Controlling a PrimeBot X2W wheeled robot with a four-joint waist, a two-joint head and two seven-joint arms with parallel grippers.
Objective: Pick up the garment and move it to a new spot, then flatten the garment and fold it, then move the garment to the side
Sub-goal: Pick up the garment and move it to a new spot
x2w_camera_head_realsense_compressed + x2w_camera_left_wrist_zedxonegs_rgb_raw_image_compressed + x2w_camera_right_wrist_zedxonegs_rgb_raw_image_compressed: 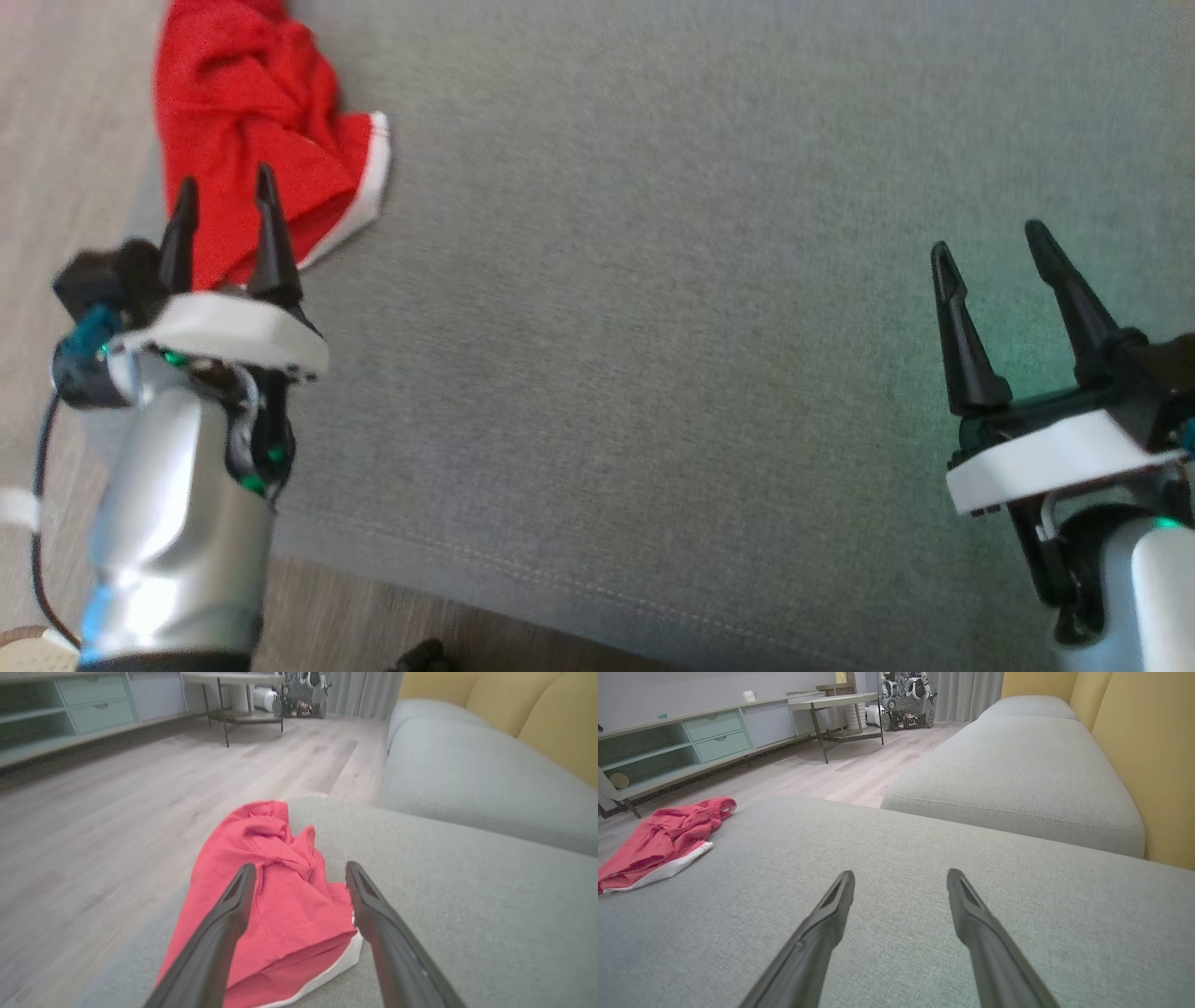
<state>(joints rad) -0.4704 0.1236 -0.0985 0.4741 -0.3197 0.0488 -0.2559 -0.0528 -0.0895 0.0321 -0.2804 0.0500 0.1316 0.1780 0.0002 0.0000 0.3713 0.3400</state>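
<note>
The garment (257, 121) is a red cloth with a white hem, lying crumpled near the left edge of a grey sofa cushion (700, 327). My left gripper (227, 191) hovers just before it, open, fingers pointing at the cloth with nothing between them. From the left wrist, the garment (275, 896) lies ahead of the spread left gripper (299, 872). My right gripper (991, 245) stands open over bare cushion at the right, far from the cloth. The right wrist view has the garment (658, 844) at its left, and the right gripper (900, 879) is empty.
Wooden floor (56, 140) runs along the cushion's left edge and below its front seam. A second grey cushion (1017, 765) and yellow backrests (1148, 756) lie beyond. A low cabinet (668, 746), a small table (836, 704) and a wheeled machine (908, 700) stand across the room.
</note>
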